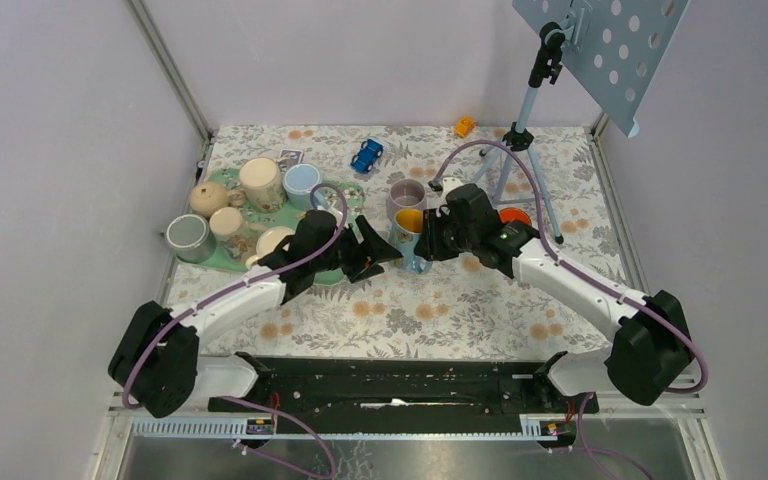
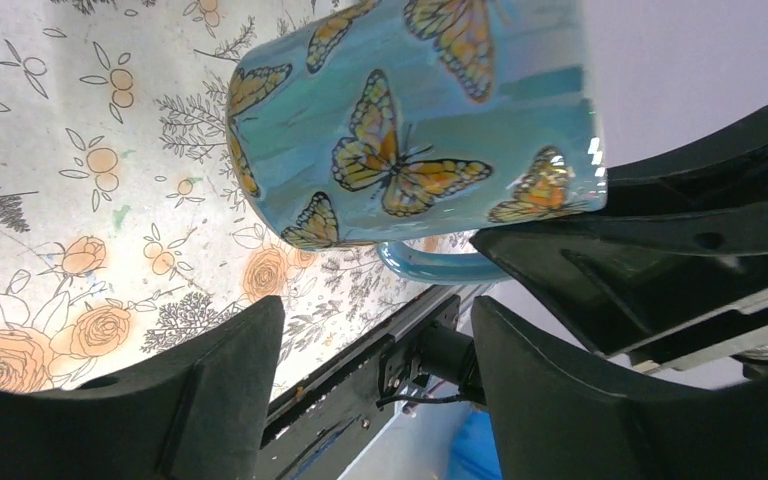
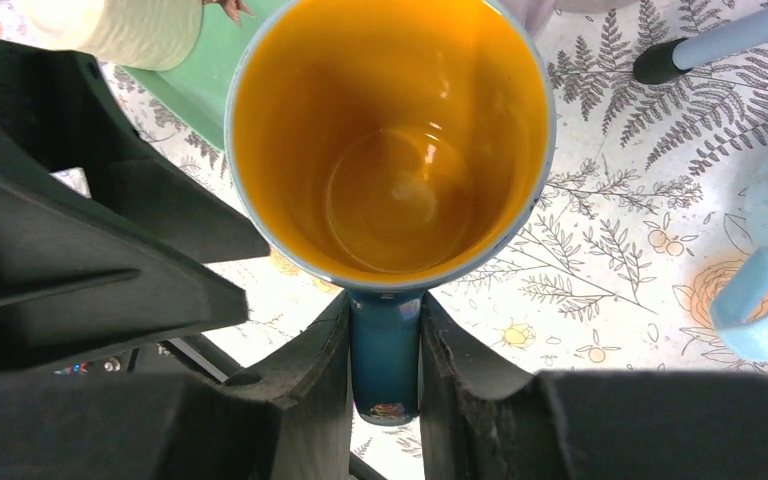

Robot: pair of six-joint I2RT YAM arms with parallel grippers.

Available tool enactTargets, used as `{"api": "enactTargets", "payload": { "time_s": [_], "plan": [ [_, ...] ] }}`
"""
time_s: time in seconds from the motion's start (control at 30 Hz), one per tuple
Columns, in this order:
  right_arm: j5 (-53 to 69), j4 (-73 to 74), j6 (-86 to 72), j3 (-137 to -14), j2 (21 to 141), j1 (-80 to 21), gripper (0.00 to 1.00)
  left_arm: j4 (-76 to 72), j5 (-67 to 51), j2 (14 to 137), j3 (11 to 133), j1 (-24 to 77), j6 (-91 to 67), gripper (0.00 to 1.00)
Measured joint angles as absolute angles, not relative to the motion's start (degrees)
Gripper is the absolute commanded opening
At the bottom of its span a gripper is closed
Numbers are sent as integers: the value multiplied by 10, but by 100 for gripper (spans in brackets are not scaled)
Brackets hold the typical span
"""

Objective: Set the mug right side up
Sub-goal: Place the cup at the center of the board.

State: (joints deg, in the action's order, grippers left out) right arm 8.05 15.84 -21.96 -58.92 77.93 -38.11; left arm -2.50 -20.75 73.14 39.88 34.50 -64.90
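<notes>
The left arm point(image 1: 230, 300) and right arm point(image 1: 570, 280) reach inward, grippers nearly meeting. The left gripper point(image 2: 375, 325) has its jaws spread, nothing between its fingers point(image 2: 210, 400). The right gripper point(image 3: 385, 330) clamps the handle of the blue butterfly-printed ceramic mug point(image 3: 390, 150).

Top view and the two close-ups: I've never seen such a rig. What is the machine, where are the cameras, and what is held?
Two robot arms are bolted side by side at the near edge. The top view looks down from behind them; each close-up comes from a camera on one wrist. The right gripper is shut on the handle of the butterfly mug, opening up. The left gripper stands open beside it, holding nothing. On the floral cloth sit a green tray of cups, a blue toy car and a tripod.
</notes>
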Motion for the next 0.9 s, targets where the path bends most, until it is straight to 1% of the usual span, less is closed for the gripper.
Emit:
{"api": "enactTargets", "payload": {
  "time_s": [0.1, 0.23, 0.27, 0.3, 0.33, 0.6, 0.9],
  "plan": [
    [71, 158, -211, -581, 778, -384, 0, -11, -196, 717, 400, 345, -639, 80],
    [60, 157, -201, -570, 773, -387, 0, 5, -185, 707, 403, 345, -624, 89],
    [56, 157, -198, -568, 771, -389, 0, 9, -182, 706, 404, 345, -622, 92],
    [51, 157, -196, -565, 768, -391, 0, 10, -180, 705, 404, 345, -618, 97],
    [48, 156, -193, -562, 766, -393, 0, 13, -178, 705, 405, 345, -615, 99],
    [17, 139, -179, -530, 760, -405, 0, 45, -161, 688, 413, 345, -594, 99],
    [-49, 125, -165, -505, 758, -423, 0, 70, -149, 661, 429, 340, -576, 99]
  ]
}}
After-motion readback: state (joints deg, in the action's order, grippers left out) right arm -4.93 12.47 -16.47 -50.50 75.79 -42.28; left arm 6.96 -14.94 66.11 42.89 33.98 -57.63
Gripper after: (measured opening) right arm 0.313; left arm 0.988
